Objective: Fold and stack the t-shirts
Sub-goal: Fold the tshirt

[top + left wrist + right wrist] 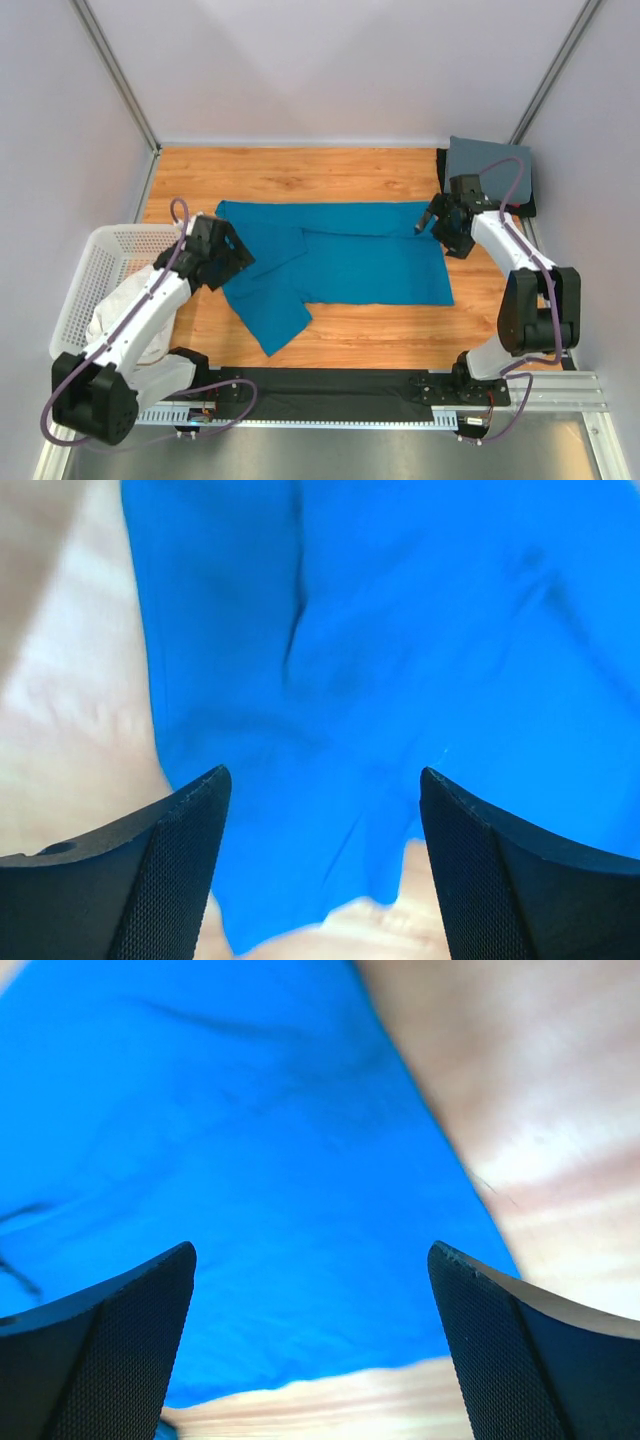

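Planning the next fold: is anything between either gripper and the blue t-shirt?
Nothing visible is. The left gripper and the right gripper both hang open directly over the blue t-shirt, with only bare cloth showing below them.

We see open wooden table (300,175) along 12 o'clock, beyond the teal-blue t-shirt (350,265), and again at 5 o'clock. The white mesh laundry basket (85,290) blocks the 9 o'clock edge; the folded slate-grey t-shirt (490,165) fills the 2 o'clock corner.
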Motion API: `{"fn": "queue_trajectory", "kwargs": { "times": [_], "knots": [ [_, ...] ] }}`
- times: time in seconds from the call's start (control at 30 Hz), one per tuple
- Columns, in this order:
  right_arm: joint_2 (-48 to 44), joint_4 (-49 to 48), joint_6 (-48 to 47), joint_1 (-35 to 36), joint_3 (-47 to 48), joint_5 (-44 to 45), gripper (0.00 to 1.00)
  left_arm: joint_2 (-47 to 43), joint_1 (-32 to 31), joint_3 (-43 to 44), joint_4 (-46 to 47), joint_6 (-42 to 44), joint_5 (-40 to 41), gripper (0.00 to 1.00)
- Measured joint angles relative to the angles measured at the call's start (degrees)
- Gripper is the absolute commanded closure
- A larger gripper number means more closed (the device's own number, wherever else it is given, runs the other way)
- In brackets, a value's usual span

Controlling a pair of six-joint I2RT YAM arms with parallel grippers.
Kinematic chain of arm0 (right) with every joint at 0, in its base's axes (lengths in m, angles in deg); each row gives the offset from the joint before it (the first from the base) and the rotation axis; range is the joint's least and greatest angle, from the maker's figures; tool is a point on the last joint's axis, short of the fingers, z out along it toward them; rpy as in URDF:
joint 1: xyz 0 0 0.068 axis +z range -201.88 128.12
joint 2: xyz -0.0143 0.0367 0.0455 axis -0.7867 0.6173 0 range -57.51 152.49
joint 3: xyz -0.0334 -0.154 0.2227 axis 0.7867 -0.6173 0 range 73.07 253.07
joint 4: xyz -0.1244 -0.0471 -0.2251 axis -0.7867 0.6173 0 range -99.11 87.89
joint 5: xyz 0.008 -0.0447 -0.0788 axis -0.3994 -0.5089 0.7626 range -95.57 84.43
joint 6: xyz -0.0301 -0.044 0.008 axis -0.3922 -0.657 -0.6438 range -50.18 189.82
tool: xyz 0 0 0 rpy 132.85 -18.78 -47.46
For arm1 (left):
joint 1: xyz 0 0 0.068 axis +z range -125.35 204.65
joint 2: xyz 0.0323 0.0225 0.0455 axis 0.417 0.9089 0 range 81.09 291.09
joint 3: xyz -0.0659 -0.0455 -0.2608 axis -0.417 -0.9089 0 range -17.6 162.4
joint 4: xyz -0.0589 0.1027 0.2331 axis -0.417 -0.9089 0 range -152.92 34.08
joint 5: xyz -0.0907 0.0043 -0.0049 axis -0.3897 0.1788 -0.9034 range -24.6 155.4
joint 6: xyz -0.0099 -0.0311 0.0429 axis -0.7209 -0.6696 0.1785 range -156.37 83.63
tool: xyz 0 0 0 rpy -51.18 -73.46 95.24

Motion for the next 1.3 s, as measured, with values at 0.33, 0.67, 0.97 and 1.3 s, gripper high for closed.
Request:
{"fn": "queue_trajectory", "kwargs": {
  "times": [0.33, 0.67, 0.97, 1.3],
  "knots": [
    [-19.8, 1.8, 9.0, 0.1, -22.4, 3.8, 0.0, -18.8, -19.6, -20.8, -7.8, -22.3, 3.0, 0.25],
    [-28.5, -0.1, 10.2, 0.1, -28.1, 5.5, 0.01, -15.1, -38.6, -23.1, -8.9, -37.7, 6.2, 0.31],
    [-26.6, -2.9, 9.9, 0.1, -28.0, 6.0, 0.02, -4.9, -50.0, -19.9, -10.6, -49.0, 9.2, 0.42],
    [-26.2, -3.8, 9.7, -0.1, -28.0, 7.0, 0.03, -4.4, -50.6, -20.0, -10.0, -53.5, 9.8, 0.53]
  ]
}}
